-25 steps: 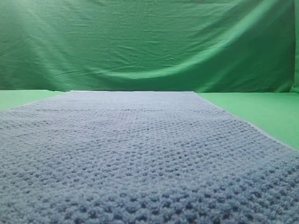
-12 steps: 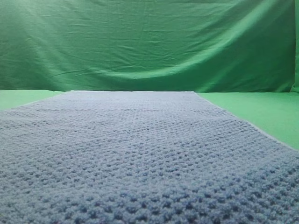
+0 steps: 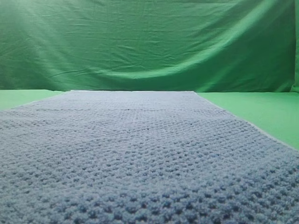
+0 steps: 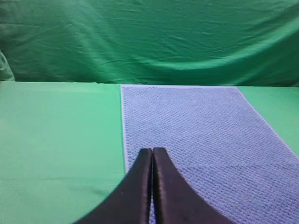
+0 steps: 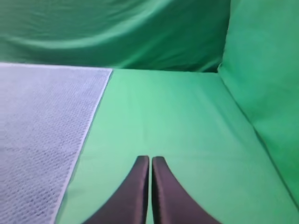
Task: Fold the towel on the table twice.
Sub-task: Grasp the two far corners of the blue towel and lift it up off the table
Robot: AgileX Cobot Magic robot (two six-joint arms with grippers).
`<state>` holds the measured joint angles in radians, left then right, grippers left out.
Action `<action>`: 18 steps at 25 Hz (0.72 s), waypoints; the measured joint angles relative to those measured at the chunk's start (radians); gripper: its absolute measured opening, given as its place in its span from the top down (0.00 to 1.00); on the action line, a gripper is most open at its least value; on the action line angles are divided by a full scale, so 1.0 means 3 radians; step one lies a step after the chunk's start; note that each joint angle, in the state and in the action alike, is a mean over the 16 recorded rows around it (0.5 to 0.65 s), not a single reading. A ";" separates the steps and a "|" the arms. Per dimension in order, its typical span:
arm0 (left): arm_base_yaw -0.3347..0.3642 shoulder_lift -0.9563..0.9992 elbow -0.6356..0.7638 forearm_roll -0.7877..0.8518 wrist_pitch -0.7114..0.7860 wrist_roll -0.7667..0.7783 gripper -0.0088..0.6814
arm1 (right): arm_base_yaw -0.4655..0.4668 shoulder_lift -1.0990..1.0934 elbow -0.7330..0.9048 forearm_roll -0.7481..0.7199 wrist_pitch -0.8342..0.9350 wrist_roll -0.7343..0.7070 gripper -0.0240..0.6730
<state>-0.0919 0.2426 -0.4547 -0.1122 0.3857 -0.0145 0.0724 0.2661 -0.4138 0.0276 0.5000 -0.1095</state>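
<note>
A: Where is the towel [image 3: 140, 154]?

B: I see it lying flat and unfolded on the table [image 3: 261, 109], reaching from the near edge of the high view back toward the green curtain [image 3: 149, 42]. Bare table shows along both its long sides.

A: The left gripper [image 4: 152, 151]?

B: I read its jaws pressed together, nothing between them. Its tips sit above the towel's left edge, near the border with the bare table.

A: And the right gripper [image 5: 150, 159]?

B: Same: jaws closed tight, empty. I have it over bare table, to the right of the towel's right edge and apart from it.
</note>
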 joint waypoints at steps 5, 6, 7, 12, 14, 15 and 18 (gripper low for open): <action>-0.0094 0.0178 -0.0143 -0.0047 0.0192 -0.0001 0.99 | 0.0101 0.0243 -0.0129 0.0004 0.0147 -0.0037 0.97; -0.0113 0.0197 -0.0154 -0.0057 0.0204 -0.0001 0.99 | 0.0120 0.0270 -0.0139 0.0005 0.0143 -0.0042 0.97; -0.0130 0.0214 -0.0164 -0.0066 0.0215 -0.0001 0.99 | 0.0137 0.0291 -0.0148 0.0006 0.0133 -0.0046 0.97; -0.0173 0.0331 -0.0264 -0.0107 0.0329 -0.0002 0.99 | 0.0174 0.0367 -0.0221 0.0010 0.0045 -0.0058 0.97; -0.0175 0.0423 -0.0340 -0.0122 0.0406 -0.0002 0.99 | 0.0175 0.0423 -0.0289 0.0013 0.0030 -0.0059 0.97; -0.0176 0.0480 -0.0385 -0.0129 0.0450 -0.0002 0.99 | 0.0175 0.0464 -0.0333 0.0014 0.0035 -0.0059 0.97; -0.0177 0.0699 -0.0534 -0.0136 0.0591 -0.0001 0.99 | 0.0175 0.0655 -0.0501 0.0016 0.0111 -0.0059 0.97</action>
<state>-0.1450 0.4524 -0.6149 -0.1531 0.5631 -0.0148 0.1249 0.4625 -0.5641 0.0324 0.5334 -0.1272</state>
